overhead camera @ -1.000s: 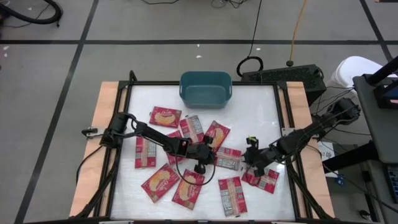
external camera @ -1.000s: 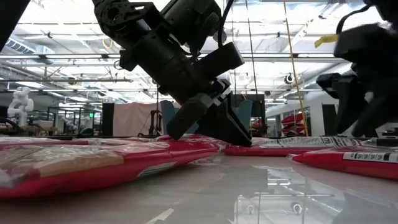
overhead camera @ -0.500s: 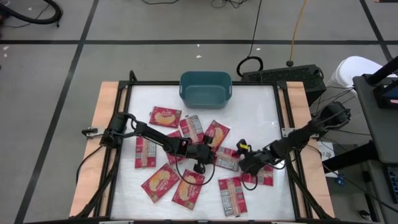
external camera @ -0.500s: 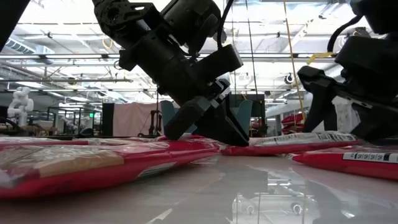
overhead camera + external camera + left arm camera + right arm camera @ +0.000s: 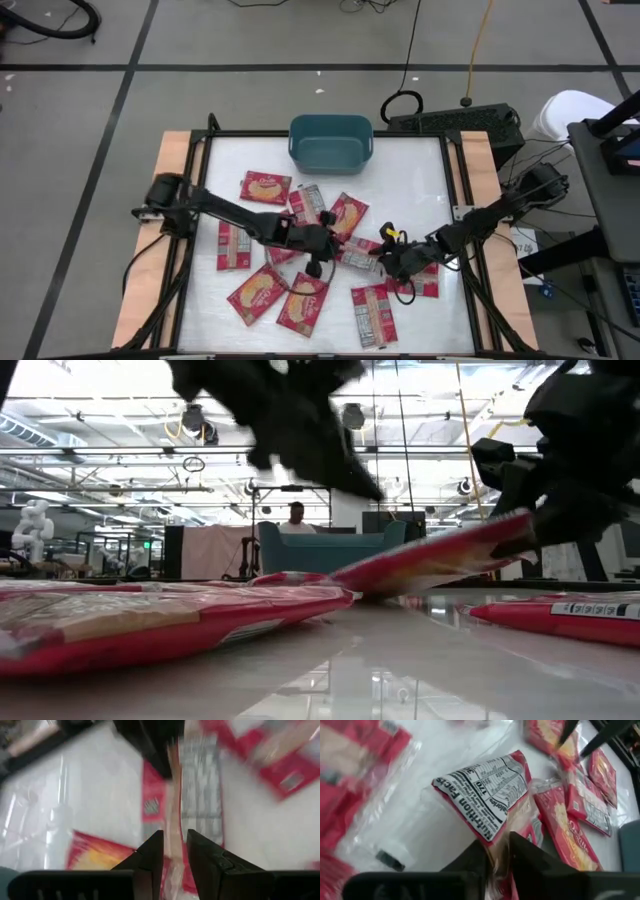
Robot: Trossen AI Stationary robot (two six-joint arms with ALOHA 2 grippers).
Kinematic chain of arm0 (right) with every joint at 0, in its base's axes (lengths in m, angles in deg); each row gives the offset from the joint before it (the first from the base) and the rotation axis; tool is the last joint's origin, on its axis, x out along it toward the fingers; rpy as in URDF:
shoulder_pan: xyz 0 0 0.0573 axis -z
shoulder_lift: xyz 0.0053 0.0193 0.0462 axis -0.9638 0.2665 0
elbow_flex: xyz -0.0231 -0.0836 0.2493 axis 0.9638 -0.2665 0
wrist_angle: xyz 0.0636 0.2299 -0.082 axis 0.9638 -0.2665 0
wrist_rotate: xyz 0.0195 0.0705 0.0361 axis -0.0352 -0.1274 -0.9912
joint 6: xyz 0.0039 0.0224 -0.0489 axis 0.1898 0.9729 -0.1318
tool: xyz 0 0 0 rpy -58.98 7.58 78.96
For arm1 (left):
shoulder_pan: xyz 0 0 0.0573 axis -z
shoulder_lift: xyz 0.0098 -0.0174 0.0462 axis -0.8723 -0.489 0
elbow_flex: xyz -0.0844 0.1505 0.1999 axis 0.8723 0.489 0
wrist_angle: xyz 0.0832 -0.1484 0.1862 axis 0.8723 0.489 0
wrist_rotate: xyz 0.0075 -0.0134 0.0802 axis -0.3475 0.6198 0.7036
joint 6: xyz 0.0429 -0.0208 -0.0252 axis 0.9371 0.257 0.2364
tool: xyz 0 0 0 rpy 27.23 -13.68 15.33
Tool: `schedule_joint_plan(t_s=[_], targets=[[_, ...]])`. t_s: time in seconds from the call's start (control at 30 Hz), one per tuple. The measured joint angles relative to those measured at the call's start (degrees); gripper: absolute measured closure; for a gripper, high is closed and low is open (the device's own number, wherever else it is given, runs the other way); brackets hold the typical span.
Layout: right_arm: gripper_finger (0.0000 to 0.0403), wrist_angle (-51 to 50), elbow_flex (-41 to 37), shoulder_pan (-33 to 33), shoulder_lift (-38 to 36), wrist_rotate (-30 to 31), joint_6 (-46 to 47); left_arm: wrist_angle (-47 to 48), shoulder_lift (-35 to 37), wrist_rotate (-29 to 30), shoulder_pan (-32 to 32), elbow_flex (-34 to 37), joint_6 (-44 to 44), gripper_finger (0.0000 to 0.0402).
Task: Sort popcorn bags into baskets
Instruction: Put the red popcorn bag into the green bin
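Several red popcorn bags lie flat on the white table, among them one at the far left (image 5: 265, 187) and one at the near edge (image 5: 370, 315). The teal basket (image 5: 331, 143) stands at the far edge. At mid-table my right gripper (image 5: 384, 262) is shut on a bag with a grey-white nutrition panel (image 5: 485, 790). That bag (image 5: 430, 560) slants up to the right in the low view. My left gripper (image 5: 325, 243) hovers just left of it, raised off the table and nearly shut with nothing between its fingers. Beyond my left gripper a pale pink-orange strip of a bag shows through the gap between its two fingers (image 5: 150, 855). The strip runs on past the fingertips toward the right arm. Blur hides which part of the bag this is. My right gripper pinches the nutrition-panel bag at its right end (image 5: 495, 840) between both fingers. It comes slanting down from the table's right. That end (image 5: 515, 528) is lifted, and the bag slopes down to its left end (image 5: 350, 582) near the table.
Flat bags ring both grippers at the near left (image 5: 258, 292), near middle (image 5: 303, 303), left (image 5: 233, 245) and far middle (image 5: 345, 215). A black frame (image 5: 210, 200) edges the table. Beyond the far edge a person (image 5: 296, 515) shows in the low view.
My left gripper has risen off the table, its fingers still nearly shut. My right gripper moved toward the table's left, rolled, spread wide over the nutrition-panel bag's right end and then shut on it. That end is now tipped up while the left end stays low.
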Motion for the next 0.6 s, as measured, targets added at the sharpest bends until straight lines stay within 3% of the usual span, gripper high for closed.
schedule_joint_plan(t_s=[0.2, 0.43, 0.6], targets=[[0.0383, 3.64, 0.01, 0.05, -1.47, -0.24, 10.46, 6.75, 8.96, 0.14, -0.09, 0.4, -1.29, 0.0309], [0.0385, 9.23, 0.03, 0.38, -2.84, -6.31, 23.13, 7.2, 10.86, 0.47, 0.91, 1.35, -3.88, 0.0309], [0.0385, 11.11, 0.03, 0.4, -3.83, -6.61, 33.84, 10.25, 11.17, 9.5, 3.42, 1.35, -8.61, 0.0309]])
